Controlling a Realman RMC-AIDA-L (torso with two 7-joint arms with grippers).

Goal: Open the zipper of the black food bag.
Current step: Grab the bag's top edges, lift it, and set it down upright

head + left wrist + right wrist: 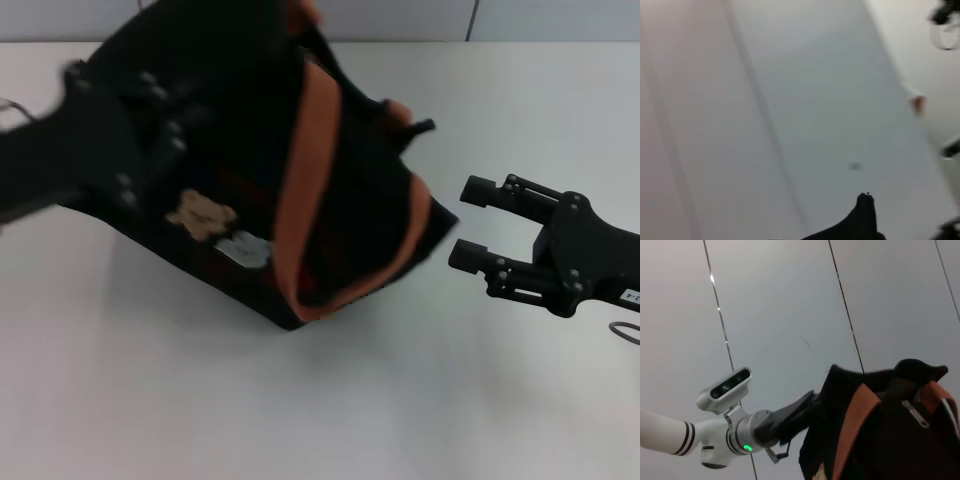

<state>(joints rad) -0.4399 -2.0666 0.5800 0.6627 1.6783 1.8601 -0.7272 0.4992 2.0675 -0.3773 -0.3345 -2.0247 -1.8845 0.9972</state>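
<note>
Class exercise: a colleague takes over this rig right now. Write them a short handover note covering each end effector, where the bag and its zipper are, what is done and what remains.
Left end effector: against the far left side of the black food bag, holding it; fingers nearly closed.
Right end effector: open, empty, hovering just off the bag's right side, not touching.
Bag: tilted on the white table, bear pictures facing the head camera, orange straps draped over it.
Zipper: silver pull visible near the top edge between the straps in the right wrist view.
Done: bag gripped, but still being moved by the left end effector.
Left: right end effector must grip the pull and draw it along. How far open the zipper is cannot be told.
</note>
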